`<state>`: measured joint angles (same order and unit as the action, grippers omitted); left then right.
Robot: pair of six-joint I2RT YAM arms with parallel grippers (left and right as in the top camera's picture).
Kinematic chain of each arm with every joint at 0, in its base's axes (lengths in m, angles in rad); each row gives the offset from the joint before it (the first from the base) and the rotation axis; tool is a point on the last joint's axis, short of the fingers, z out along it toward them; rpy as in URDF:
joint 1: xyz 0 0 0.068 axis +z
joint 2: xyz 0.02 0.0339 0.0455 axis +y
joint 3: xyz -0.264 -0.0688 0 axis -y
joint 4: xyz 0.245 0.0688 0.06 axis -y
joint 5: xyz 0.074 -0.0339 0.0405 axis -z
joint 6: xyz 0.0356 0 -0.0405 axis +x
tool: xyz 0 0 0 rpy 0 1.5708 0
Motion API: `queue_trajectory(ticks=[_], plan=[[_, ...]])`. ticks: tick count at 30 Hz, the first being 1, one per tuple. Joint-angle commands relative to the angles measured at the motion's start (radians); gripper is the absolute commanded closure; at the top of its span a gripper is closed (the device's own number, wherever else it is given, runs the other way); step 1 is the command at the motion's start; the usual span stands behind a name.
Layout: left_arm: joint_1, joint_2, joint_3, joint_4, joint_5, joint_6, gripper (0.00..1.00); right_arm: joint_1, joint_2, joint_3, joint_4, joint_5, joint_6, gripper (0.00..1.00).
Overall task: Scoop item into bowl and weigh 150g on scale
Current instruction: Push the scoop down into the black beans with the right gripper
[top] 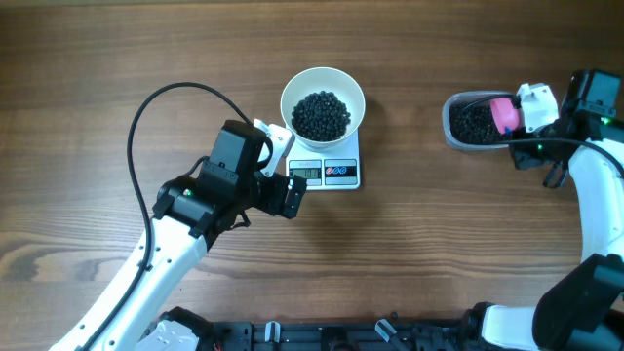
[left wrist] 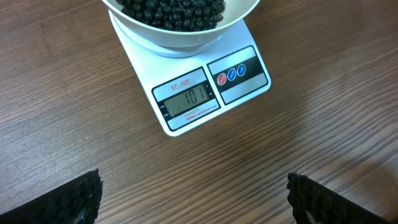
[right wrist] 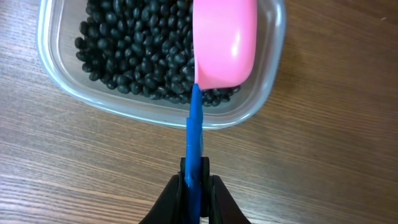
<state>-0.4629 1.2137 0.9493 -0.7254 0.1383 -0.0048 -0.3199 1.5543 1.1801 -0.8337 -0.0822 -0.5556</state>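
Wooden table: left gripper spread wide, empty, at 8 o'clock from scale; right gripper pinches scoop handle over tub.

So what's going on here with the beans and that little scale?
A two-armed robot is weighing out black beans. Its right gripper is shut on the blue handle of a pink scoop, which sits over the beans in a clear tub. A white bowl with beans in it stands on the scale, whose display appears to read 101, short of the target. The left gripper hangs open near the scale, holding nothing.
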Motion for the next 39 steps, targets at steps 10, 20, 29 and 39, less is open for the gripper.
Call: queue_trajectory(ticks=[10,20,29,39], plan=[[-0.005,0.004,0.019,0.003,-0.008,-0.003,0.0,0.003,0.019,0.004,-0.011,-0.212,0.008,0.96],[-0.005,0.004,0.019,0.003,-0.008,-0.003,0.0,0.003,0.026,0.004,0.03,-0.045,0.02,0.96],[-0.005,0.004,0.019,0.003,-0.009,-0.003,0.0,0.079,0.026,0.004,0.059,0.118,0.038,0.96],[-0.005,0.004,0.019,0.003,-0.008,-0.003,0.0,0.098,0.026,-0.042,0.05,-0.023,0.035,0.96]])
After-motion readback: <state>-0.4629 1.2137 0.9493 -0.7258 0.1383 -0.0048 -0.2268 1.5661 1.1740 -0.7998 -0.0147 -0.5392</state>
